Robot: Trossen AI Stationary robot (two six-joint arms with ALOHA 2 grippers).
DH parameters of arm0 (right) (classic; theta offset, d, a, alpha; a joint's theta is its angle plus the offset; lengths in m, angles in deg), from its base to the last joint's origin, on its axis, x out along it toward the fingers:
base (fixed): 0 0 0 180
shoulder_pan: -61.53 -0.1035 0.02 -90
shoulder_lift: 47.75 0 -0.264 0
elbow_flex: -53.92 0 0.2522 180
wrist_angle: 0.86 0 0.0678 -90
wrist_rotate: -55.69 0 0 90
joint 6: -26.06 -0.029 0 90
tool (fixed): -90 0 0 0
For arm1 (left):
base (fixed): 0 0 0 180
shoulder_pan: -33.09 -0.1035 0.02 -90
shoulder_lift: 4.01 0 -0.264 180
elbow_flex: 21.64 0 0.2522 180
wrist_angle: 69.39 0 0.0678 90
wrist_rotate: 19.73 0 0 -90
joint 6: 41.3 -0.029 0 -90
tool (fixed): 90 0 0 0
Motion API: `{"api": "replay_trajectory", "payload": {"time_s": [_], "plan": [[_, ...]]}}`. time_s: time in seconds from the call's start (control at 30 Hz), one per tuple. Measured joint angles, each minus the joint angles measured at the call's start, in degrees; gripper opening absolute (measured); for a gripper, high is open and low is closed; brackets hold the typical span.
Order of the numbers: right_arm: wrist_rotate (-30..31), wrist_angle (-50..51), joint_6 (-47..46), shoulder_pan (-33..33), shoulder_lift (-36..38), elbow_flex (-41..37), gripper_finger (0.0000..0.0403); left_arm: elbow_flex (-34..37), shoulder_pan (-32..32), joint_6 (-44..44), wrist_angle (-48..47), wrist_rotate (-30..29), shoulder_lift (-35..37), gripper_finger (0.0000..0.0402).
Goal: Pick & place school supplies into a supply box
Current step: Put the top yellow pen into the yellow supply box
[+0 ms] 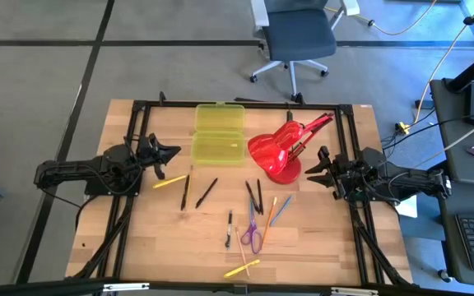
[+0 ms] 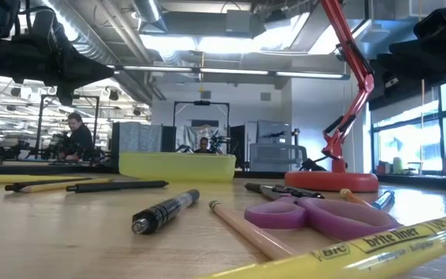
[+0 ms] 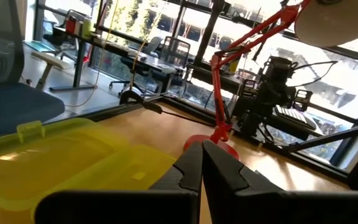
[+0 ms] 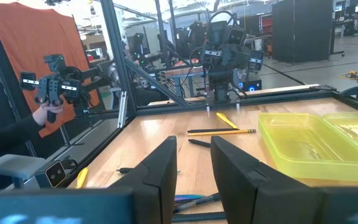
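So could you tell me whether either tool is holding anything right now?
Nothing is held: the left tool is shut and empty, the right tool open and empty.

Red desk lamp [image 1: 280, 152] standing upright on the wooden table [image 1: 155, 238], round base near the far right side. Grey office chair [image 1: 296, 37] parked on the floor just beyond the table's far edge. Across the room, a person [image 2: 77, 133] seated at a cluttered bench, with tall windows [image 2: 413, 139] to the right.
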State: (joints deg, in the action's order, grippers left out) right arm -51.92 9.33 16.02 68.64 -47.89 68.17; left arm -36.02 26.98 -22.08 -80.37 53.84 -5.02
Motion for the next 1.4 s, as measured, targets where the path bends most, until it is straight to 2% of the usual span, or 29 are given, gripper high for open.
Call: {"api": "replay_trajectory", "payload": {"time_s": [0.27, 0.6, 0.73, 0.9, 1.0, 1.07, 1.23, 1.4], "plan": [[0.0, 0.0, -0.1, 0.0, 0.0, 0.0, 0.0103, 0.0, 0.0, -1.4, 0.0, 0.0, 0.0, 0.0022], [0.0, 0.0, -0.1, 0.0, 0.0, 0.0, 0.0104, 0.0, 0.0, -1.5, 0.0, 2.3, 0.0, 0.0144], [0.0, 0.0, 0.0, 0.0, 0.0, 0.0, 0.0104, 0.0, 0.0, 0.5, 0.0, 4.5, 0.0, 0.0173], [0.0, 0.0, -0.1, 0.0, 0.0, 0.0, 0.0104, 0.0, 0.0, 5.9, 0.8, 7.6, 0.0, 0.0180], [0.0, 0.0, -0.1, 0.0, 0.0, 0.0, 0.0104, 0.0, 0.0, 9.7, 1.6, 6.2, 0.0, 0.0178], [0.0, 0.0, 0.0, 0.0, 0.0, 0.0, 0.0104, -0.3, 0.0, 8.1, 2.1, 6.7, 0.0, 0.0178], [0.0, 0.0, 0.0, 0.0, 0.0, 0.0, 0.0104, -4.9, 0.1, 4.4, 2.2, 12.5, -2.3, 0.0180], [2.5, 0.0, 0.0, 0.0, 0.0, 0.0, 0.0104, -12.5, 0.1, -3.3, -0.9, 12.7, -11.6, 0.0177]]}}
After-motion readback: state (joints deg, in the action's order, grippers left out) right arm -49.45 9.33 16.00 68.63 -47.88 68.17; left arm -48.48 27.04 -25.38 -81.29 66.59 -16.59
